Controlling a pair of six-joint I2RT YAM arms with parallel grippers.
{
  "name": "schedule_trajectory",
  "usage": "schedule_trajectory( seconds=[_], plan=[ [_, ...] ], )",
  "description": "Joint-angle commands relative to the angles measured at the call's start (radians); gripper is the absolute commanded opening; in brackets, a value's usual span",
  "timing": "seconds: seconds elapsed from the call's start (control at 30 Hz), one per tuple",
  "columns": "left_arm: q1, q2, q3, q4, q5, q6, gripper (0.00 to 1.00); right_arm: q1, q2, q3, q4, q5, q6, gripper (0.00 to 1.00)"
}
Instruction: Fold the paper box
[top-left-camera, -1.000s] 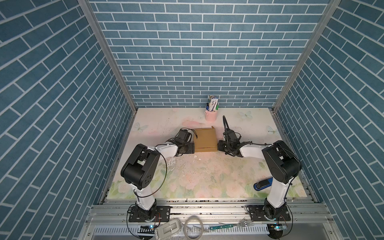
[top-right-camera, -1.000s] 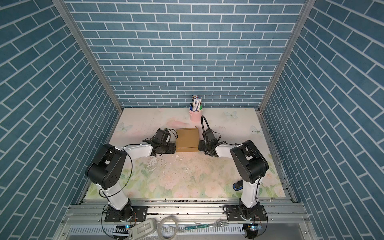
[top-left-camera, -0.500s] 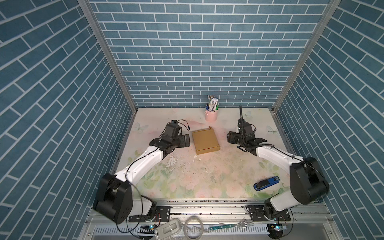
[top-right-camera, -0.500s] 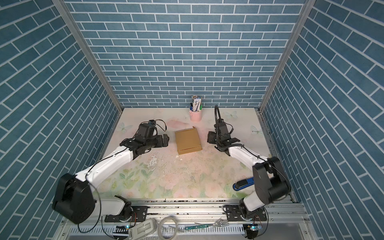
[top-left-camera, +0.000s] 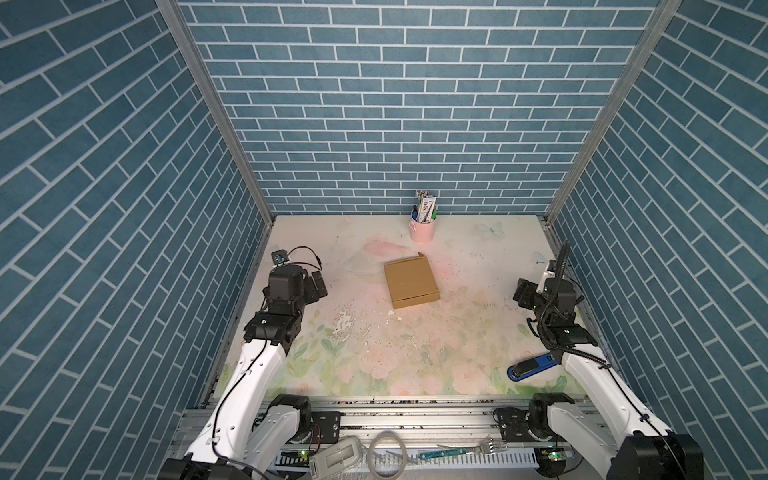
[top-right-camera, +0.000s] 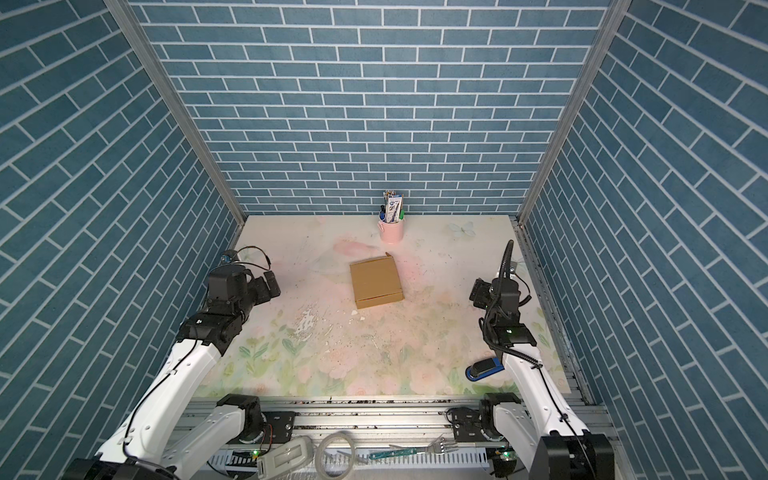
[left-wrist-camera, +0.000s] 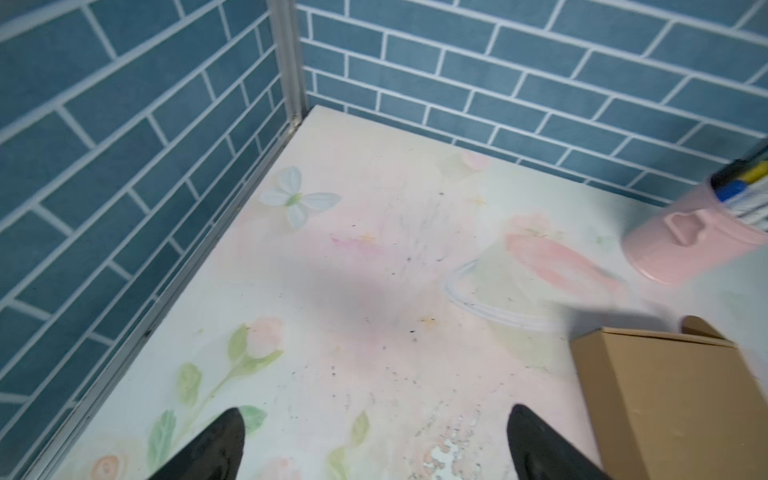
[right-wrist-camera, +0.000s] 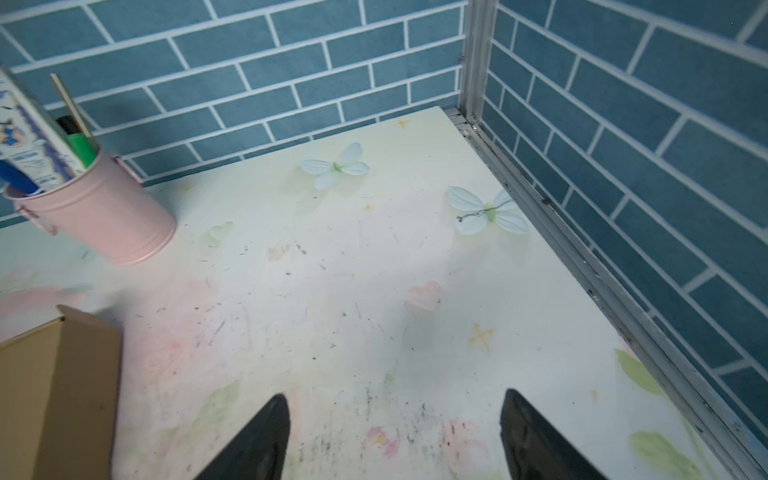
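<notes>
The paper box (top-left-camera: 410, 281) reads to me as a closed, shallow, squarish form lying flat on the counter (top-left-camera: 415, 357); it sits midway between the left and right edges, nearer the back edge than the front; its sides are turned slightly off square to the counter edges. A crease or seam runs across the top face close to the side nearest the front edge; a small tab (top-left-camera: 421, 254) stands up at the far right corner of the box. The wrist views are blurred toward their margins, so I cannot tell whether the front flap is fully seated.

The left claw (top-left-camera: 318, 286) hangs near the left edge of the counter, well apart from the box; in the left wrist view its two dark fingers (left-wrist-camera: 216, 449) stand spread wide, with only bare counter between them; it has hold of nothing. The right claw (top-left-camera: 522, 293) hangs near the right edge, likewise well apart from the box; in the right wrist view its fingers (right-wrist-camera: 257, 444) are parted wide over bare counter; it grips nothing.

A pink cup (top-left-camera: 422, 231) holding pens and other items stands at the back edge; it is near the far right corner of the box but not touching it. A blue stapler (top-left-camera: 531, 368) lies near the front right corner of the counter, just beside the right arm.
</notes>
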Motion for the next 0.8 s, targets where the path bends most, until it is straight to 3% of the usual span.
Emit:
schedule_trajectory(
  seconds=[0.0,0.13,0.27,0.37,0.47,0.67,0.77],
  plan=[
    [0.054,0.076,-0.042,0.11,0.0,0.042,0.99,-0.099,0.027,-0.075,0.166,-0.058,-0.006,0.81],
    [0.126,0.174,-0.15,0.299,0.091,0.057,1.0,-0.162,0.118,-0.129,0.332,-0.089,-0.008,0.82],
    [0.186,0.22,-0.228,0.504,0.153,0.11,1.0,-0.166,0.215,-0.234,0.638,-0.083,-0.044,0.82],
    [0.185,0.246,-0.328,0.764,0.18,0.164,1.0,-0.166,0.3,-0.237,0.743,-0.093,-0.081,0.82],
    [0.185,0.336,-0.367,0.911,0.224,0.167,1.0,-0.166,0.33,-0.23,0.774,-0.085,-0.1,0.82],
    [0.177,0.386,-0.364,0.969,0.201,0.186,1.0,-0.166,0.391,-0.216,0.827,-0.114,-0.107,0.82],
    [0.084,0.405,-0.334,0.959,0.119,0.276,1.0,-0.163,0.511,-0.228,0.983,-0.146,-0.127,0.81]
  ],
)
